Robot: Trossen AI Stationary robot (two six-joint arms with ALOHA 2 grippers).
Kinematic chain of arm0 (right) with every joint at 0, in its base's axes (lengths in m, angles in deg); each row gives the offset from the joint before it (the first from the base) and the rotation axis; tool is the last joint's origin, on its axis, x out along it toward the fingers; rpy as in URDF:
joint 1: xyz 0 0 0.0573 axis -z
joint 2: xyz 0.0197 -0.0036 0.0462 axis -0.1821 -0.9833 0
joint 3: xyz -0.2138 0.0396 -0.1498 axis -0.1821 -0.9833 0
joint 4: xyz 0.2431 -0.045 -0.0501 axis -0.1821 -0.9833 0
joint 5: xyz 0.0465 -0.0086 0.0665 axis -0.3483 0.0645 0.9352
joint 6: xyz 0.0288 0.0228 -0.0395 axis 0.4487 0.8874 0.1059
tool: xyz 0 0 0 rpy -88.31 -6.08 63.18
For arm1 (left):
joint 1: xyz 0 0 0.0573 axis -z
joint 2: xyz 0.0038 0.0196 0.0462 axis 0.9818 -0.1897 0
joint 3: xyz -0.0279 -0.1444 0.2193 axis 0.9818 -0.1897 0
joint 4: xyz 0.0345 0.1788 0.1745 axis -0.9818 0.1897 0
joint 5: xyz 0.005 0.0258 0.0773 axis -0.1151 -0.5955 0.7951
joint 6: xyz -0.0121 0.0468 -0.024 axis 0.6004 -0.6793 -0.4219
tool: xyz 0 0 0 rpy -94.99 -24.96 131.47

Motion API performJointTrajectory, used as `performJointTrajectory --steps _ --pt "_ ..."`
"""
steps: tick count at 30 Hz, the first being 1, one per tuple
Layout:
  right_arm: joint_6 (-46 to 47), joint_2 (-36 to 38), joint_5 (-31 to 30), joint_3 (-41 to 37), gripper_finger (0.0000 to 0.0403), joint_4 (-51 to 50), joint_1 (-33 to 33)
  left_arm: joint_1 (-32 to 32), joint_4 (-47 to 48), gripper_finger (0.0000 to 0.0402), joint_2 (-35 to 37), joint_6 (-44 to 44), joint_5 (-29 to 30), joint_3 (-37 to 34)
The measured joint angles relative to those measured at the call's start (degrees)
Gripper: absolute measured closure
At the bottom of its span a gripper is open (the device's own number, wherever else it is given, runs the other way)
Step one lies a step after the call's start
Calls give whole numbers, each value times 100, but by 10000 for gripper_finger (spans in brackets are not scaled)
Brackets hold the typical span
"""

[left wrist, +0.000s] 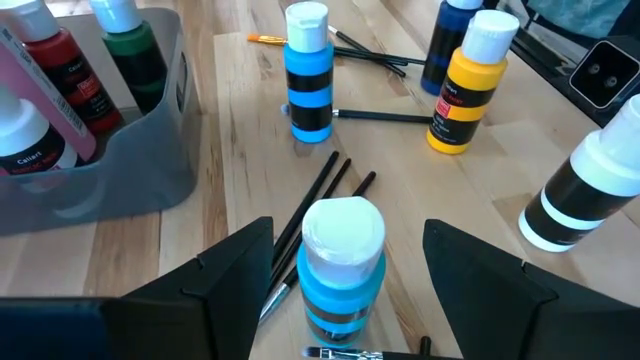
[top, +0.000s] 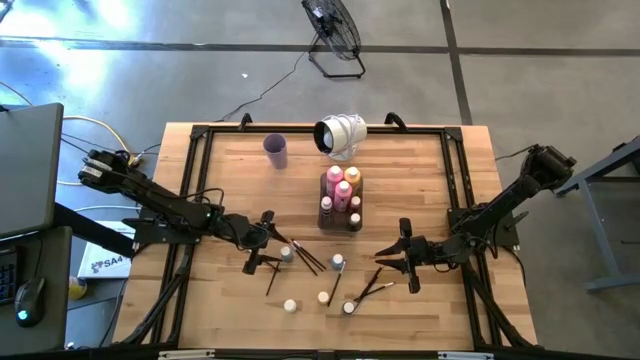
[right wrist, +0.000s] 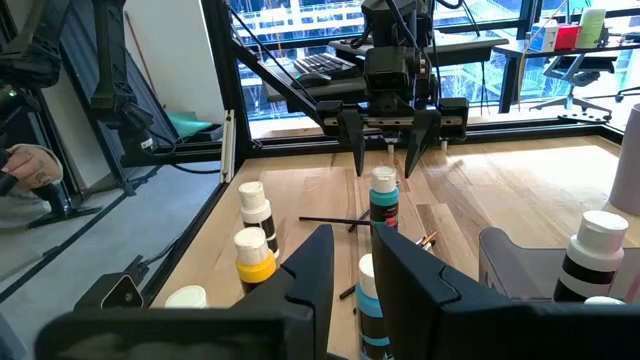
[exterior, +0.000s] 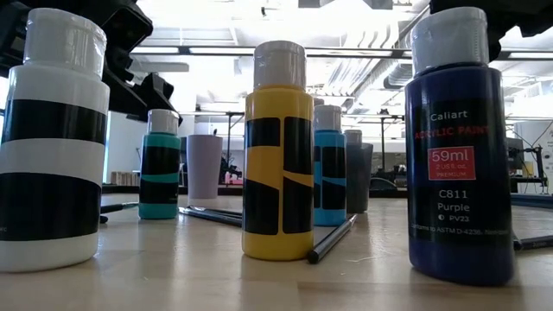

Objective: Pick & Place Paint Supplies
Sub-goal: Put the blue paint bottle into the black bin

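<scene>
From above, the left gripper [top: 268, 243] sits over a blue bottle [top: 287, 254] on the worktop [top: 420, 160], beside a fan of brushes [top: 305, 257]. The right gripper [top: 405, 256] hangs near more brushes [top: 368, 288]. The tray [top: 341, 205] in the middle already holds several bottles, pink and orange among them, so it looks like the drop-off. A lilac cup [top: 276, 150] stands apart.

At worktop height, loose bottles stand in a row: a white one [exterior: 52, 138], a yellow one [exterior: 277, 151] and a purple one [exterior: 459, 147] whose label reads "Callart", "59ml", "C811 Purple".

The left wrist camera shows the left fingers [left wrist: 235, 275] spread wide on either side of the blue bottle's white cap [left wrist: 343, 235], not touching it; this looks lined up for a grasp. Tray bottles [left wrist: 45, 100] carry "Callart" labels.

The right wrist camera shows the right fingers [right wrist: 315, 265] nearly closed, a narrow gap between them and nothing held, with a blue bottle [right wrist: 369, 290] just beyond. The left gripper [right wrist: 388, 135] faces it, straddling its bottle [right wrist: 383, 200].
</scene>
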Motion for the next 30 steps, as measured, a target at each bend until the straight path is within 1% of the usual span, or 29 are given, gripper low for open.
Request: performJointTrajectory --steps 24,30 --pt "-2 0 0 -2 339 -2 0 0 -162 148 0 107 -3 0" --pt "-20 0 0 0 339 -2 -1 0 -315 148 -181 109 -4 -2"
